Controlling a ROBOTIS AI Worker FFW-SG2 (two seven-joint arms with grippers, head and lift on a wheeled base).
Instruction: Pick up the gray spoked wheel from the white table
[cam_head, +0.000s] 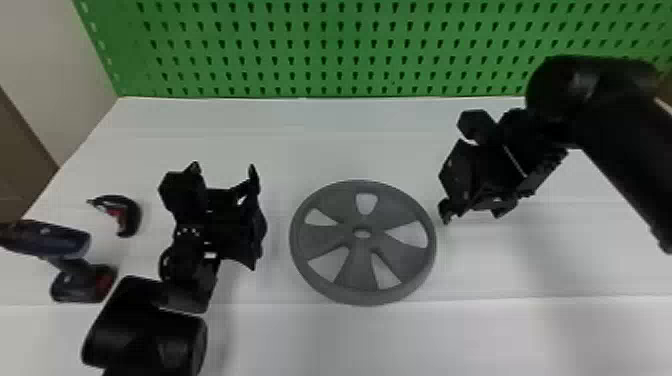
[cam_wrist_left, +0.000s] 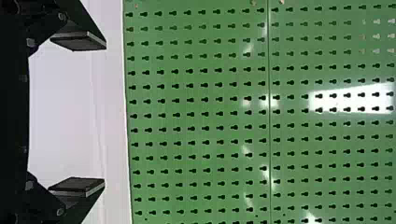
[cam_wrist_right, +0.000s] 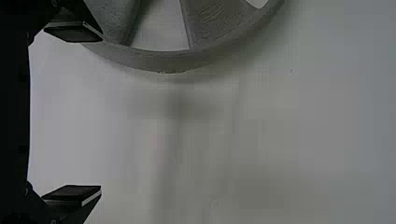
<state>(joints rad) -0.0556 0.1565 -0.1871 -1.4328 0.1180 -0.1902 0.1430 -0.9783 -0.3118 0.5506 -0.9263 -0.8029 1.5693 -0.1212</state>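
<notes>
Head view: the round gray spoked wheel (cam_head: 366, 267) lies flat on the white table (cam_head: 300, 340), between the black left gripper (cam_head: 224, 170) and black right gripper (cam_head: 472, 213). Left wrist: fingers (cam_wrist_left: 77, 42) spread, facing the green perforated board (cam_wrist_left: 201, 107). Right wrist: fingers (cam_wrist_right: 72, 33) apart, the rim near one.

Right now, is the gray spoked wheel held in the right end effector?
No, the right end effector has its fingers spread apart, and the gray spoked wheel lies on the white table.
</notes>
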